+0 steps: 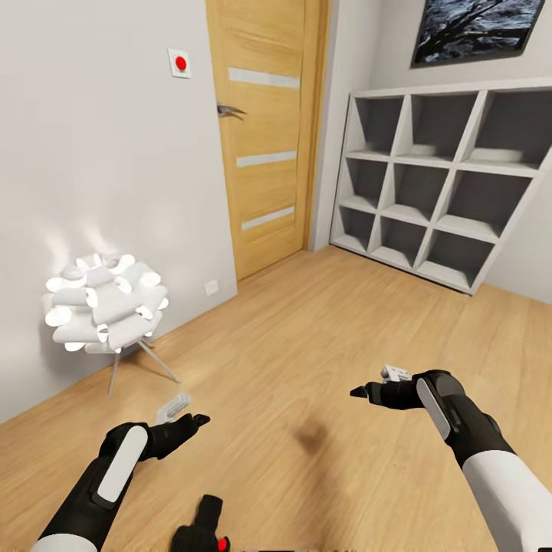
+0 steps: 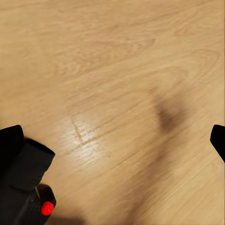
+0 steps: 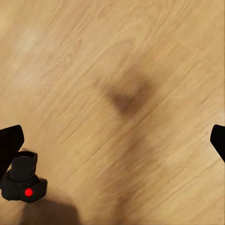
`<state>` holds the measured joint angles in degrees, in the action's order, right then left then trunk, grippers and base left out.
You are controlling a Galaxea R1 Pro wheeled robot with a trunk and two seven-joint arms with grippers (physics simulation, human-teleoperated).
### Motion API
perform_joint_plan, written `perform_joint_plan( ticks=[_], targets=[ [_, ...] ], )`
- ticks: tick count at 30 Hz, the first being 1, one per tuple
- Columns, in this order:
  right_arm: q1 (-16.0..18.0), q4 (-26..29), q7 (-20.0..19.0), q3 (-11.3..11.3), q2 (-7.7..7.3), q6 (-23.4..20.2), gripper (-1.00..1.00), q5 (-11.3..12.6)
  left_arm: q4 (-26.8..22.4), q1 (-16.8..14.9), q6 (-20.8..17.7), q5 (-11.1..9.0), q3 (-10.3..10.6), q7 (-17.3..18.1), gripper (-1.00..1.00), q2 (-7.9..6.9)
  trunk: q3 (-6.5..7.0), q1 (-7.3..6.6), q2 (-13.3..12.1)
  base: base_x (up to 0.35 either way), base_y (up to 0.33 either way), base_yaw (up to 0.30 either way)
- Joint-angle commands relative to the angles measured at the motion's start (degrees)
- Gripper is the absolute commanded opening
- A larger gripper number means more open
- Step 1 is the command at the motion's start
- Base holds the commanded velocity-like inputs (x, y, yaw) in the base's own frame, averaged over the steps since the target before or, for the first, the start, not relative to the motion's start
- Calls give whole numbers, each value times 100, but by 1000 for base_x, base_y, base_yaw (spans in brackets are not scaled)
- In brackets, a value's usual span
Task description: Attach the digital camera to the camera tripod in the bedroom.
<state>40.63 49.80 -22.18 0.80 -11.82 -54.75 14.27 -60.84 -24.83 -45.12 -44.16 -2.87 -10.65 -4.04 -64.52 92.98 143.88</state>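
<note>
**Camera on the floor, both claws spread**

The digital camera (image 1: 203,527) lies on the wood floor (image 1: 322,345) at 6 o'clock. The left claw (image 1: 184,418) and right claw (image 1: 376,387) hover apart, fingers spread, holding nothing. At 2 o'clock the grey shelf unit (image 1: 441,180) shows bare cubbies.

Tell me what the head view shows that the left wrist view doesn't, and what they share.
Head view alone: the wooden door, the grey cube shelf, a white petal-shaped lamp by the wall, and both arms with the left gripper and right gripper held over the floor. Left wrist view alone: a bright sheen on the planks. Shared: the wood floor and the digital camera lying on it with its red button.
</note>
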Motion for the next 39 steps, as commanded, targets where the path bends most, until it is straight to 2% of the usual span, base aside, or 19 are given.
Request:
perform_joint_plan(
  ticks=[1,39],
  targets=[
    [3,4,-15,8,-4,-25,100,2,-7,-3,-23,-60,-3,-50,100,0,-28,1,4,0,0,0],
    [3,4,-15,26,-4,-39,100,-4,19,-3,-6,-58,-3,-59,100,-1,-870,99,55,0,0,0]
  ],
)
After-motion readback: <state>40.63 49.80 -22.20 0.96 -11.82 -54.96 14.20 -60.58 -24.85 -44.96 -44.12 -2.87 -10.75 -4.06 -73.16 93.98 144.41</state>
